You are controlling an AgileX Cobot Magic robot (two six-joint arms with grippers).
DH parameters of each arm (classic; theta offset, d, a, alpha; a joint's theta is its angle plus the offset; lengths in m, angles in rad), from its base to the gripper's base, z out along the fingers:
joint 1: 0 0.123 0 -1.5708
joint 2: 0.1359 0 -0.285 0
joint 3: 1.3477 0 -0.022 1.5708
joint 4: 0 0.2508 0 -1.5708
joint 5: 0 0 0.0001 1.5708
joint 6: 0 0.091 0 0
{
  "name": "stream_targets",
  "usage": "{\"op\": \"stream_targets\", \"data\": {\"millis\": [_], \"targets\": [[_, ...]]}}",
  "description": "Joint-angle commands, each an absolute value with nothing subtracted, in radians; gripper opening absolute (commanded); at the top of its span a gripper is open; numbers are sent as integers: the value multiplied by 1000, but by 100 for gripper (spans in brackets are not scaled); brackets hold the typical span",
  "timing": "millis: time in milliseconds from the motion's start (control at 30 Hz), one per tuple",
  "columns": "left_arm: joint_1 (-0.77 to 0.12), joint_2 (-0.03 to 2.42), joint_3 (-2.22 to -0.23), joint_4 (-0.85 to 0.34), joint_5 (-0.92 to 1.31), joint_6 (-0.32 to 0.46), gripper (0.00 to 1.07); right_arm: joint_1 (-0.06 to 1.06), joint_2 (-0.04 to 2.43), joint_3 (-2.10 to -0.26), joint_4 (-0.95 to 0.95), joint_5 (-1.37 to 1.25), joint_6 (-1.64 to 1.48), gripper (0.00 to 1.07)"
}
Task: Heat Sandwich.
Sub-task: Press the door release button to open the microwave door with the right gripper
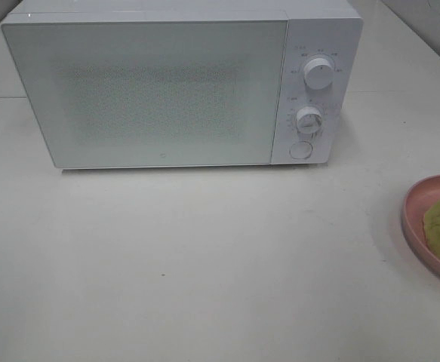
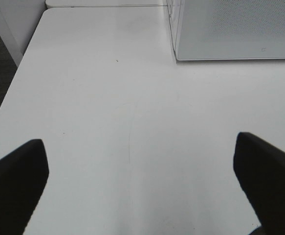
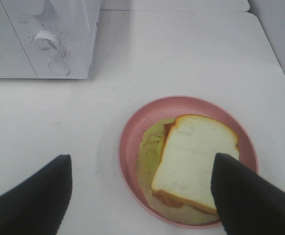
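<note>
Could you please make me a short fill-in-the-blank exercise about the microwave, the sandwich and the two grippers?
1. The microwave has its door ___.
2. The sandwich lies on a plate whose colour is ___.
3. The left gripper and the right gripper are both ___ and hold nothing.
Missing words: closed; pink; open.

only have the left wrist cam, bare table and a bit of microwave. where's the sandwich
Observer: The sandwich lies on a pink plate, on the table to the right of the microwave and nearer the robot.
Operator: door open yet
Observer: No, the microwave door is shut.
Operator: right gripper got anything
Observer: No, the right gripper is open and empty, and it hovers by the plate.
</note>
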State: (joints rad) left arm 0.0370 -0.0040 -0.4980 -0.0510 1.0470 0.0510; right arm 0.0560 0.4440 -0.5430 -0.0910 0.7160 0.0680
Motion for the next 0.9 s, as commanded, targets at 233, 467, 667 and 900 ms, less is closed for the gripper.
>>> {"op": "stream_targets", "data": {"millis": [233, 467, 667, 900], "targets": [[33, -33, -494, -51, 1036, 47, 98, 50, 596, -549, -90, 574, 73, 75], [33, -33, -494, -51, 1036, 47, 98, 50, 676, -549, -90, 489, 73, 75], [33, -33, -494, -51, 1036, 47, 98, 50, 781, -549, -90, 361, 73, 75], [33, -33, -494, -51, 1036, 47, 98, 50, 883, -549, -90, 262, 73, 75]]}}
